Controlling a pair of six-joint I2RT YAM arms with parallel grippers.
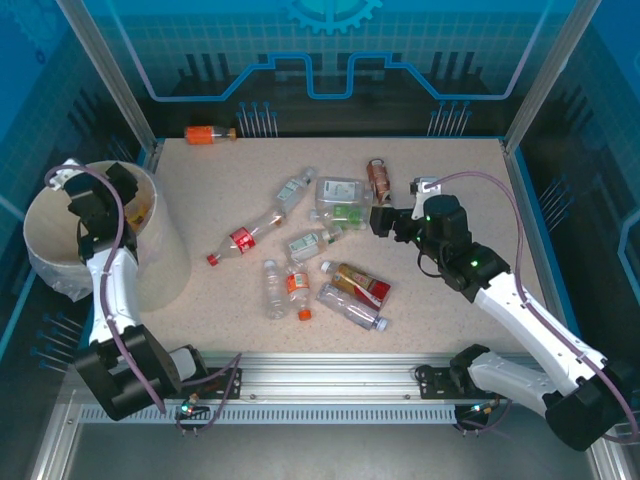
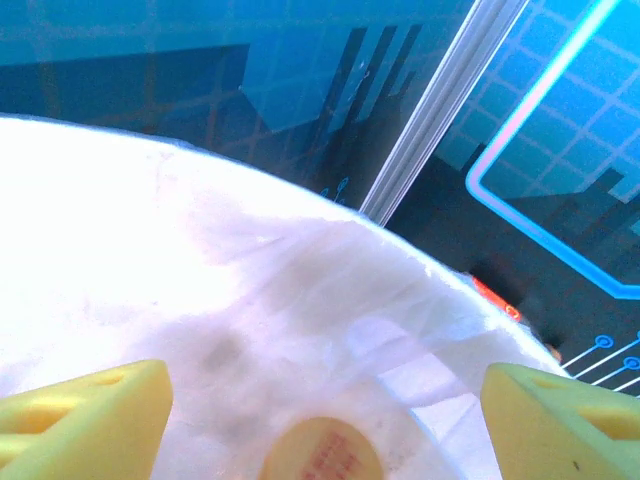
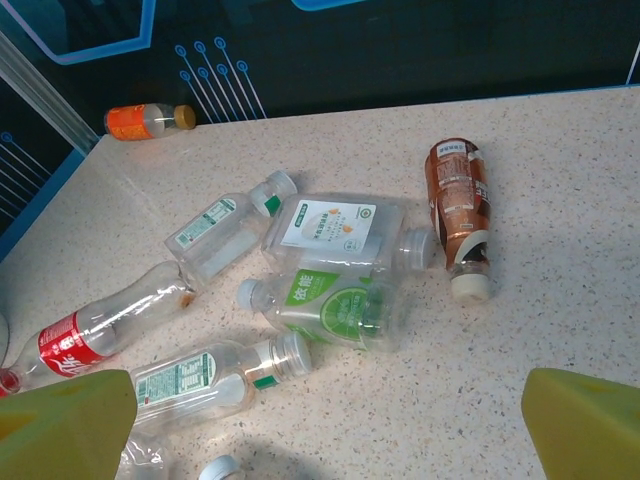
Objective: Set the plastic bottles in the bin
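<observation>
Several plastic bottles lie scattered mid-table: a red-label one (image 1: 243, 238), an orange-capped one (image 1: 298, 290), a brown one (image 1: 379, 180) and a lime-label one (image 3: 335, 305). An orange bottle (image 1: 208, 133) lies alone at the far edge. The cream bin (image 1: 165, 255) stands at the left. My left gripper (image 1: 100, 200) hangs over its mouth, open; in the left wrist view the yellow fingers (image 2: 80, 420) stand wide apart above the liner (image 2: 200, 250), and a yellowish bottle end (image 2: 320, 455) sits low between them, touching neither. My right gripper (image 1: 385, 220) hovers open beside the pile, fingers (image 3: 65, 425) apart over bare table.
Metal frame posts stand at the table's far corners, and blue panels wall in the back and sides. The brown bottle (image 3: 460, 215) lies apart on the right of the pile. Bare tabletop stretches along the right side and the far-left part beyond the bin.
</observation>
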